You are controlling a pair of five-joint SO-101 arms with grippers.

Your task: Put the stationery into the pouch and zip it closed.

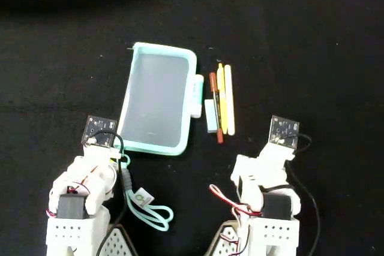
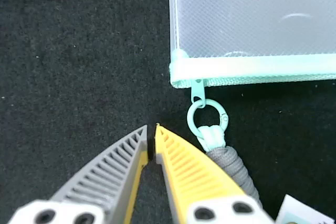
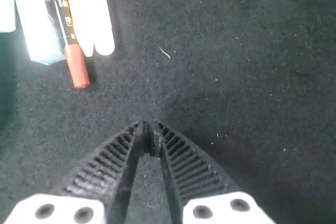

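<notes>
High view puts the pouch (image 1: 157, 100) flat at the centre of the black tabletop (image 1: 312, 52), with pens (image 1: 223, 97) and an eraser (image 1: 211, 117) just beside its right edge. Left pincer (image 2: 151, 128), tips together and holding nothing, sits near the pouch's zip ring (image 2: 207, 116). Right pincer (image 3: 148, 125), likewise tips together and empty, sits near the pens' ends.

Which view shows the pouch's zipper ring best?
The left wrist view: the zipper ring sits whole at the pouch corner. The high view has it tiny beside the left arm; the right wrist view faces the pens.
</notes>
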